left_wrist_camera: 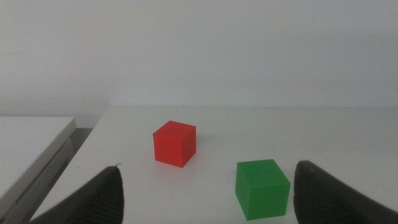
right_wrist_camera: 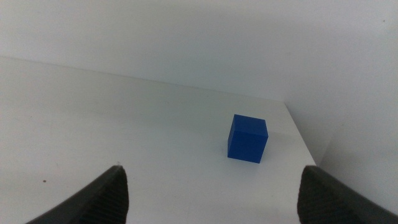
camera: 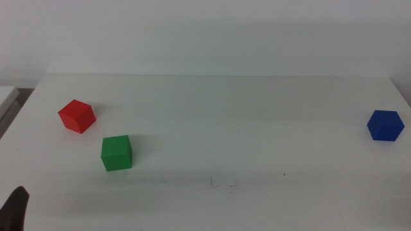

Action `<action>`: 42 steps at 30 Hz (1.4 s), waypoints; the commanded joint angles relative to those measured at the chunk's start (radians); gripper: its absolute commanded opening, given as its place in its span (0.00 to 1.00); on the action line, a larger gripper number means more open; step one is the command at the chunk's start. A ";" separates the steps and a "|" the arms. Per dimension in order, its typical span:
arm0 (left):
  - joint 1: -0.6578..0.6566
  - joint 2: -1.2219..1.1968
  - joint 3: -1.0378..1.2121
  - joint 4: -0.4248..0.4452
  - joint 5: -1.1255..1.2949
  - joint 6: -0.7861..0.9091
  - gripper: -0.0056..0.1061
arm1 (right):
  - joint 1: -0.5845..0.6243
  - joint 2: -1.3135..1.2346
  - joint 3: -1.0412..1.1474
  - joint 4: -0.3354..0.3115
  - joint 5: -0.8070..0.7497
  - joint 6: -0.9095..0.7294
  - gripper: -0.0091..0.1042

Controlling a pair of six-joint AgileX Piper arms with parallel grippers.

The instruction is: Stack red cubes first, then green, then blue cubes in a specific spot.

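The red cube (camera: 77,116) rests on the white table at the left, with the green cube (camera: 117,153) just in front of it and to its right. Far off at the right edge sits the blue cube (camera: 385,124). A few faint dark specks mark the specific spot (camera: 223,185) at the front middle. My left gripper (left_wrist_camera: 208,198) waits open at the front left corner, facing the red cube (left_wrist_camera: 175,144) and green cube (left_wrist_camera: 262,188). Only one jaw tip (camera: 15,208) of it shows in the middle view. My right gripper (right_wrist_camera: 211,198) is open, well short of the blue cube (right_wrist_camera: 247,138).
The table (camera: 257,115) ends at a white wall behind. A pale ledge (left_wrist_camera: 31,146) lies off the table's left side. The blue cube sits close to the table's right edge.
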 commanded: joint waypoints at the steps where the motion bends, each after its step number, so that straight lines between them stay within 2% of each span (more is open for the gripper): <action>1: -0.003 -0.005 0.000 -0.008 -0.011 -0.006 0.89 | 0.001 -0.005 0.004 -0.005 -0.009 -0.004 0.88; 5: 0.019 0.242 -0.235 -0.008 0.185 -0.008 0.89 | 0.001 -0.005 0.004 -0.005 -0.009 -0.004 0.88; 10: 0.034 0.678 -0.656 -0.008 0.532 -0.006 0.89 | 0.001 -0.005 0.004 -0.005 -0.009 -0.004 0.88; 16: 0.034 1.051 -0.973 -0.008 0.752 0.002 0.89 | 0.001 -0.005 0.004 -0.005 -0.009 -0.004 0.88; 20: 0.036 1.259 -1.099 -0.010 0.743 0.041 0.89 | 0.001 -0.005 0.004 -0.005 -0.009 -0.004 0.88; 27: 0.061 1.607 -1.420 0.120 0.895 0.130 0.89 | 0.001 -0.005 0.004 -0.005 -0.009 -0.004 0.88; 34: 0.095 1.915 -1.714 0.104 0.979 0.299 0.89 | 0.001 -0.005 0.004 -0.005 -0.009 -0.004 0.88; 42: 0.099 2.104 -1.807 0.099 0.916 0.315 0.89 | 0.001 -0.005 0.004 -0.005 -0.009 -0.004 0.88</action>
